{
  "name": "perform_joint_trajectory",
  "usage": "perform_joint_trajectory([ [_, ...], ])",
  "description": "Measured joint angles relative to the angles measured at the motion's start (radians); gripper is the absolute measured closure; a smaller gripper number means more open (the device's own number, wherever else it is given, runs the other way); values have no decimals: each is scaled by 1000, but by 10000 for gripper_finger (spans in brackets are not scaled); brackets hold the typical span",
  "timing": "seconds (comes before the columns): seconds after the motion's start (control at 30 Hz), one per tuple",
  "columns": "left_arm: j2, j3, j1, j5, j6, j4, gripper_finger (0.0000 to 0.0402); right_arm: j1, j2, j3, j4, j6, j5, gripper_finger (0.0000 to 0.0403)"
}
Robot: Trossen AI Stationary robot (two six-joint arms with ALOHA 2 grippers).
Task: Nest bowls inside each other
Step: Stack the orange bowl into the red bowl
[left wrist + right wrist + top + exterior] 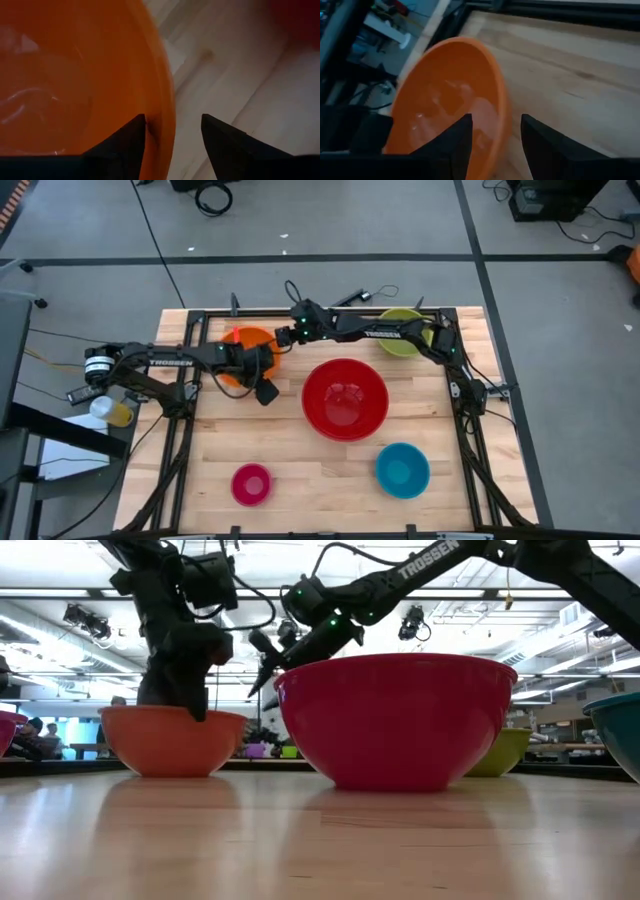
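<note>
The orange bowl (243, 345) sits upright on its base at the table's far left. My left gripper (172, 125) is open and points steeply down over the bowl's rim on the side toward the red bowl (345, 398). My right gripper (285, 335) is open and hangs slanting above the orange bowl's far right rim (502, 107), clear of it. The red bowl stands in the middle, the lime green bowl (400, 332) at the far right, the blue bowl (402, 470) at the near right and the pink bowl (251, 484) at the near left. My left gripper comes from above with one finger (132, 137) inside the orange bowl and the other (220, 137) outside it, so the rim (167, 107) stands between them. I cannot tell whether either finger touches the wall. The bowl rests flat on the table (165, 745).
Black frame rails (300, 313) run along the table's far edge and down both sides. A yellow-topped bottle (112, 410) lies off the table's left edge. Bare wood (320, 480) shows between the pink and blue bowls near the front edge.
</note>
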Motion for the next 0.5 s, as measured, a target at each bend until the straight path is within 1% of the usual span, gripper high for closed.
perform_joint_trajectory([
  [0.07, 0, 21, 0, 0, 21, 2, 208, 14, 13, 1, 31, 0, -16, 231],
  [0.13, 0, 39, 0, 1, 48, -9, 208, 31, 29, 1, 26, -2, -18, 231],
  [0.2, 0, 53, 0, 4, 60, -47, 208, 41, 46, 1, 15, -2, -6, 231],
  [0.27, 0, 68, 0, 1, 62, -43, 208, 45, 52, 0, 16, -3, 12, 231],
  [0.33, -1, 71, 1, -3, 64, -60, 208, 49, 62, 2, 37, -6, 35, 231],
  [0.5, 1, 69, 0, 4, 96, -66, 208, 51, 81, 0, 3, 0, 32, 231],
])
